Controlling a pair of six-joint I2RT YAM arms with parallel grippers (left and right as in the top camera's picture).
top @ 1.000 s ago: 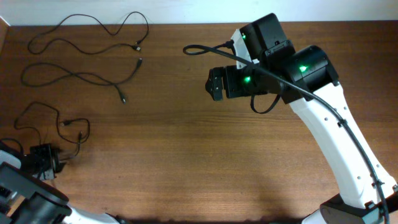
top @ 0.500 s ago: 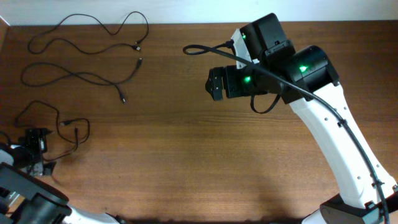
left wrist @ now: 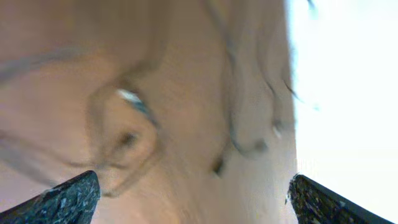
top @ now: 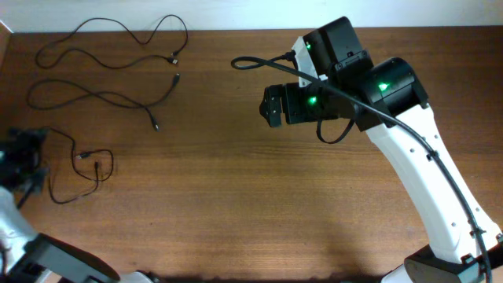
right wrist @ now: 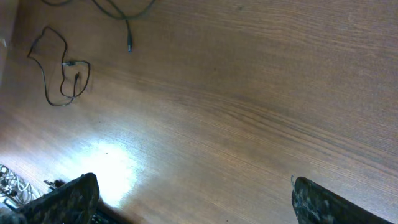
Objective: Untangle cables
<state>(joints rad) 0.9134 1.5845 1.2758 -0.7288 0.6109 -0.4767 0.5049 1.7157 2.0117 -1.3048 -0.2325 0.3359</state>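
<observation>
Near the table's [top: 236,204] left edge, the looped cable [top: 83,157] had just been released by the left gripper [top: 22,157], jaws spread; the right gripper [top: 271,106] was also held apart. Untangling was judged done.

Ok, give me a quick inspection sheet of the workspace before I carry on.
Surface: brown wooden table, flat.
Job's things: three thin cords at the left, lying apart from each other: top cord, middle cord, and lower cord, which loops over itself.
Clutter: nothing seen.
Pincers: left pincer open, nothing between its fingers, beside the lower cord, its view blurred. Right pincer open, holding nothing, above mid-table.
Cables: thick arm cable loops off the right arm, clear of the cords.
Surroundings: white strip beyond the far edge.
</observation>
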